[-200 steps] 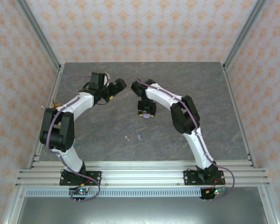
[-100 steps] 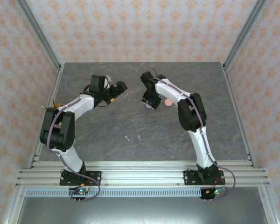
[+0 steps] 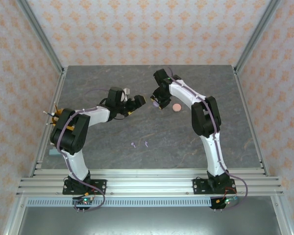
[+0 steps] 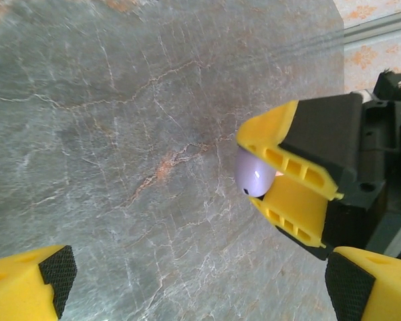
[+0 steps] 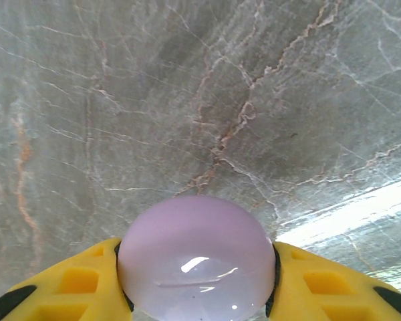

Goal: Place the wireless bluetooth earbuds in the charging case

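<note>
Stone table [image 3: 112, 161], purple case [image 5: 197, 257] in right gripper [image 4: 267, 182] — contents hidden, pink case [image 3: 176, 107] nearby

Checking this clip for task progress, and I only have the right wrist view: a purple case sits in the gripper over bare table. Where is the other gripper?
Observer: The left gripper is open and faces the right gripper and its purple case from close by, without touching them.
Operator: Any earbuds around?
Observer: Two purple earbuds lie on the table, nearer the arm bases.
Operator: Anything else out there?
Observer: A pink case lies on the table beside the right arm.
</note>
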